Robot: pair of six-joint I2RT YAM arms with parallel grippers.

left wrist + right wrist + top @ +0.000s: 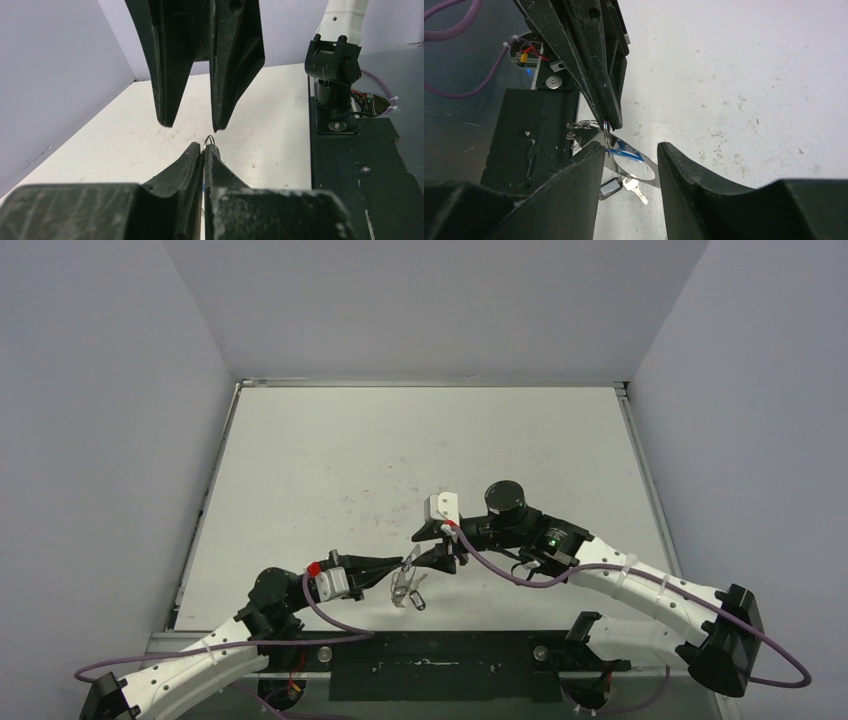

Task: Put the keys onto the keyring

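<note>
The left pincer (204,149) is pressed fully shut, its two tips nipping a thin wire loop on the rim of the keyring (636,167). The ring plate hangs from that grip, tilted, well above the counter (420,440). The right pincer (629,147) faces the left one tip to tip and stands partly open. Its fingers lie one on each side of the plate's upper rim. One of them is just beside the plate, but whether it touches cannot be told.

A dark-framed key tag dangles under the plate, with a small bright blade (638,192) beside it. A blue streak shows against the plate near the left pincer's tips, and whether that is the blue-headed key is unclear. All this sits close to the counter's near edge, about halfway along it.

The counter is white and scuffed with fine marks. A black base plate (440,665) runs along its near edge, and purple cables (520,578) trail from both arms. Plain pale walls close in the other three sides.

From above, the ring and keys are only a small glinting tangle.
</note>
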